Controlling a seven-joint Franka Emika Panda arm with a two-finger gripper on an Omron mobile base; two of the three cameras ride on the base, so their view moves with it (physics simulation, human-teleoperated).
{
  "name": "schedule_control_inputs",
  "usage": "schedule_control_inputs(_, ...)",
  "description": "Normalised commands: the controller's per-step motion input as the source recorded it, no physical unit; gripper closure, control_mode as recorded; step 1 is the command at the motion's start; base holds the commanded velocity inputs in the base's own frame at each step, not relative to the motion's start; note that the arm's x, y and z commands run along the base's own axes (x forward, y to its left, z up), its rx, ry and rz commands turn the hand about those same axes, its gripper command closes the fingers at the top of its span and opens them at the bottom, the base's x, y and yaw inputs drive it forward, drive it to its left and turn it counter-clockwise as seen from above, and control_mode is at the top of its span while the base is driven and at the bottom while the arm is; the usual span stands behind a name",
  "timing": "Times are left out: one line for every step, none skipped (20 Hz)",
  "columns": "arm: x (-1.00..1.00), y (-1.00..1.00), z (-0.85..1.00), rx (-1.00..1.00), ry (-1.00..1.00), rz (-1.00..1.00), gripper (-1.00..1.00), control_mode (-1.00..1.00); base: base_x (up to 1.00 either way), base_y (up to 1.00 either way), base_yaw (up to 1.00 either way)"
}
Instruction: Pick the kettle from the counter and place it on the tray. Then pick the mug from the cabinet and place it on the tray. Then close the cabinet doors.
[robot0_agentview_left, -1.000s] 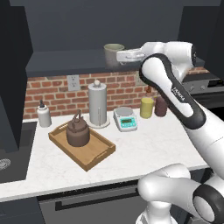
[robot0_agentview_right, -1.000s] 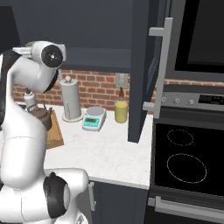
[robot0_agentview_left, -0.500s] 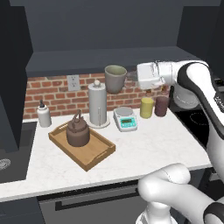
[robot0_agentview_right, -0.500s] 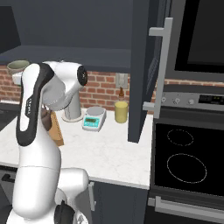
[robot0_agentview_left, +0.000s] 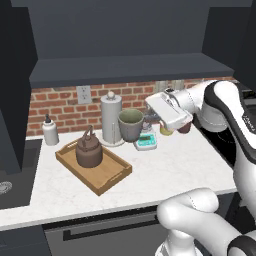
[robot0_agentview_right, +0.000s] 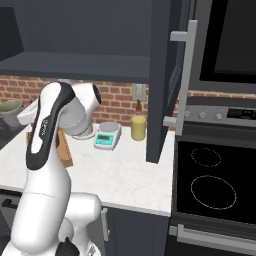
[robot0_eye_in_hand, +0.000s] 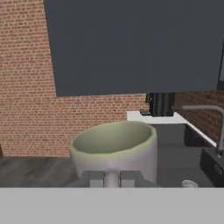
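- Since a second ago, your mug (robot0_agentview_left: 131, 124) came down off the cabinet shelf, pincer (robot0_agentview_left: 151, 119) clamped on its handle.
- You held it above the counter (robot0_agentview_left: 165, 165); the tray (robot0_agentview_left: 110, 176) lay lower left and nearer, long axis diagonal.
- You had one mug, one kettle (robot0_agentview_left: 89, 150), one tray.

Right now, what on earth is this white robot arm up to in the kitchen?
The white arm's gripper is shut on a small grey-green mug and holds it in the air above the white marbled counter, in front of the white paper towel roll. A squat dark-brown kettle already sits on the light-brown wooden tray, with bare space beside it for the mug. The dark charcoal cabinet doors overhead stand open.
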Motion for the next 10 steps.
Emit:
schedule_control_inputs(-0.06,0.00,-0.86,-0.20,0.00,0.24,1.00,-1.00,0.00,0.00,0.00)
schedule_control_inputs(-0.03,0.00,-0.86,-0.20,0.00,0.22,1.00,-1.00,0.00,0.00,0.00)
schedule_control_inputs(0.00,0.00,-0.84,-0.19,0.00,0.21,1.00,-1.00,0.00,0.00,0.00)
schedule_control_inputs(0.00,0.00,-0.79,-0.17,0.00,0.17,1.00,-1.00,0.00,0.00,0.00)
schedule_control_inputs(0.00,0.00,-0.78,-0.15,0.00,0.16,1.00,-1.00,0.00,0.00,0.00)
schedule_control_inputs(0.00,0.00,-0.79,-0.15,0.00,0.15,1.00,-1.00,0.00,0.00,0.00)
schedule_control_inputs(0.00,0.00,-0.80,-0.14,0.00,0.13,1.00,-1.00,0.00,0.00,0.00)
schedule_control_inputs(0.00,0.00,-0.81,-0.14,-0.01,0.12,1.00,-1.00,0.00,0.00,0.00)
schedule_control_inputs(0.00,0.00,-0.77,-0.12,-0.01,0.09,1.00,-1.00,0.00,0.00,0.00)
schedule_control_inputs(0.00,0.00,-0.75,-0.11,-0.02,0.05,1.00,-1.00,0.00,0.00,0.00)
